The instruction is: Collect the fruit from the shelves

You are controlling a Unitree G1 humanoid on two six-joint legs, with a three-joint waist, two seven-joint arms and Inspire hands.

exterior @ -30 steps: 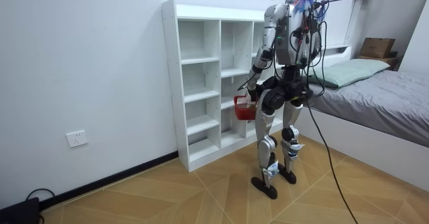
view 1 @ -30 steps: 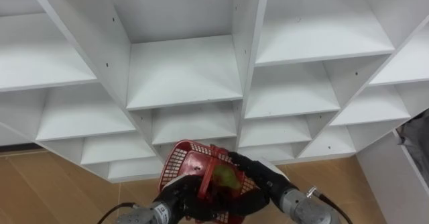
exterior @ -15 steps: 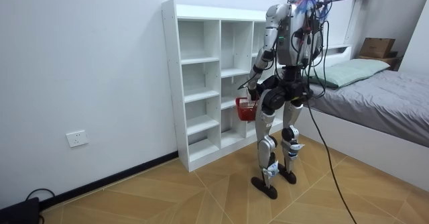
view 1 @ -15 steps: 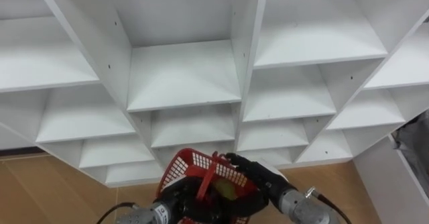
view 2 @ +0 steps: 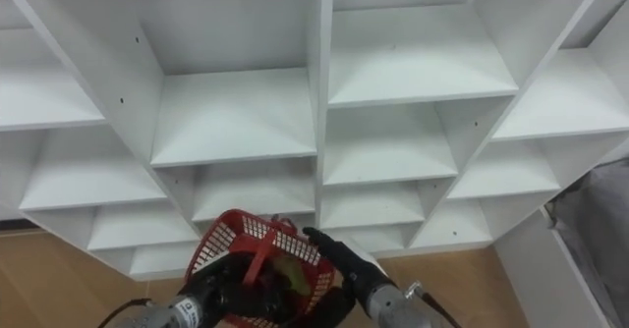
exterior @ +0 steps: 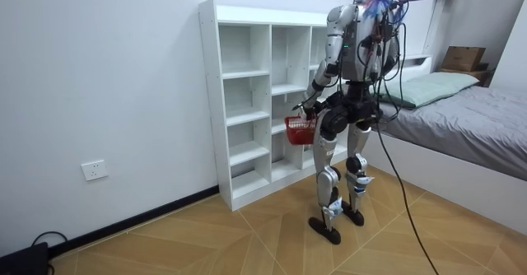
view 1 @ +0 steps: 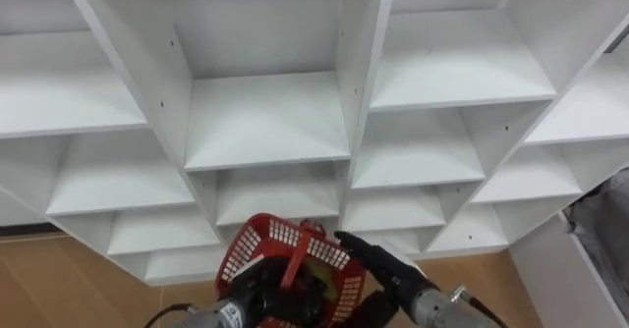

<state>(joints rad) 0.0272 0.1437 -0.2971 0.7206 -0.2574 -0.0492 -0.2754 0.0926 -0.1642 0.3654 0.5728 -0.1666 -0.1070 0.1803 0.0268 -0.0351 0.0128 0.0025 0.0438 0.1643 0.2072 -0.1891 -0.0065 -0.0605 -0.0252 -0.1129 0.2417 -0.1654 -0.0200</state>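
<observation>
I hold a red plastic basket (view 1: 270,242) low in front of me, before the white closet (view 1: 265,122). My left hand (view 1: 257,291) is curled round the basket's upright red handle (view 1: 293,266). Inside lies a greenish fruit (view 1: 320,277), partly hidden by my left hand. My right hand (view 1: 376,262) lies at the basket's right rim with its fingers straight, holding nothing. The closet's shelves stand bare. In the room view I stand upright facing the closet with the basket (exterior: 300,129) at hip height.
The closet's upright dividers (view 1: 366,63) split it into four columns of compartments. Wooden floor (view 1: 59,284) lies below. A bed (exterior: 469,118) stands close behind me on the room view's right, and its edge (view 1: 600,220) shows at the far right.
My right hand's fingers have stayed open at the basket's right rim. The basket has risen slightly. My view has shifted a little.
</observation>
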